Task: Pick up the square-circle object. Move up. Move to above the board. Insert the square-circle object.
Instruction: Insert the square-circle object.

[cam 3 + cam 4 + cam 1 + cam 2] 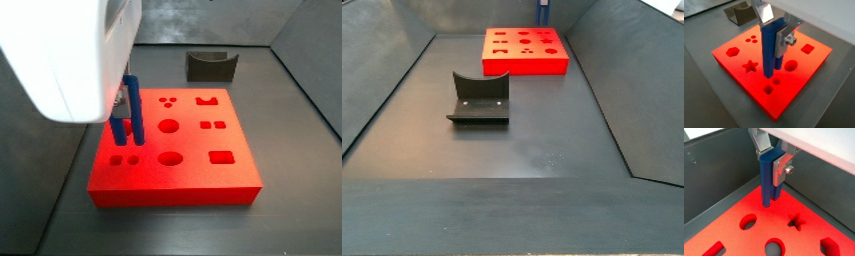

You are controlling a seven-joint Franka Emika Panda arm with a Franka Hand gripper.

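My gripper (pixel 773 35) is shut on the square-circle object (pixel 768 50), a slim blue bar held upright, with one silver finger on each side of its upper part. Both wrist views show this, and the gripper (pixel 772 159) holds the object (pixel 767 183) the same way. The object hangs over the board (pixel 731 62), a flat red slab with cut-out holes. Its lower end is close above the board's surface, near a pair of small holes (pixel 773 84). In a side view the blue object (pixel 128 118) stands over the board (pixel 201 170) at its left side, and the white arm hides the gripper.
The dark fixture (pixel 478 100) stands on the grey floor apart from the board (pixel 525 62), and it shows again as the fixture (pixel 210 66) behind the board. Dark bin walls (pixel 609 90) enclose the floor on all sides.
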